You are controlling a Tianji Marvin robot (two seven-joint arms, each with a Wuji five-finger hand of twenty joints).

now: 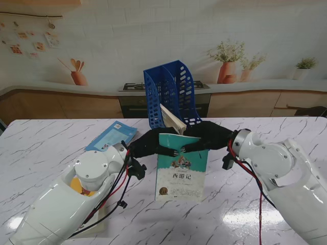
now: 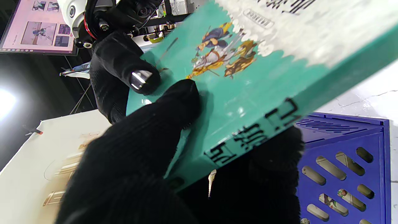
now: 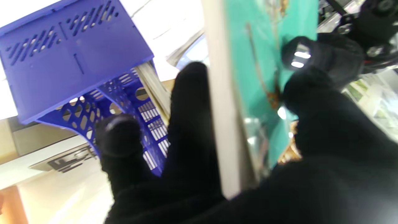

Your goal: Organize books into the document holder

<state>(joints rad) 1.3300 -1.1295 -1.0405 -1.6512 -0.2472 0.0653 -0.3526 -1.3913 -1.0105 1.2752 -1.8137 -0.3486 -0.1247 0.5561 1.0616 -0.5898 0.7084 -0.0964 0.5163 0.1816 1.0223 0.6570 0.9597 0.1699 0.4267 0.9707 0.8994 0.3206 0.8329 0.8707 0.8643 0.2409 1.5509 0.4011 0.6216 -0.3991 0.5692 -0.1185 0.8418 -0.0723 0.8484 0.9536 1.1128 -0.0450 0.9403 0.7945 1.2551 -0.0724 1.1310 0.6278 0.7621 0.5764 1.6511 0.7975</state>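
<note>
Teal paperback (image 1: 182, 168) with a white lower cover, cartoon figures and black Chinese title, held tilted just in front of the blue document holder (image 1: 171, 92). Left hand (image 1: 150, 144) and right hand (image 1: 207, 139) both clamped on its top edge, thumbs on the cover. Cream book (image 1: 172, 119) leaning inside the holder. Light-blue book (image 1: 111, 136) flat on the tabletop (image 1: 46, 143), left of the holder.

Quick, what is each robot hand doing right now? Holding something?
Left robot hand: shut on the green book, gripping its top left corner.
Right robot hand: shut on the same green book, gripping its top right corner.
</note>
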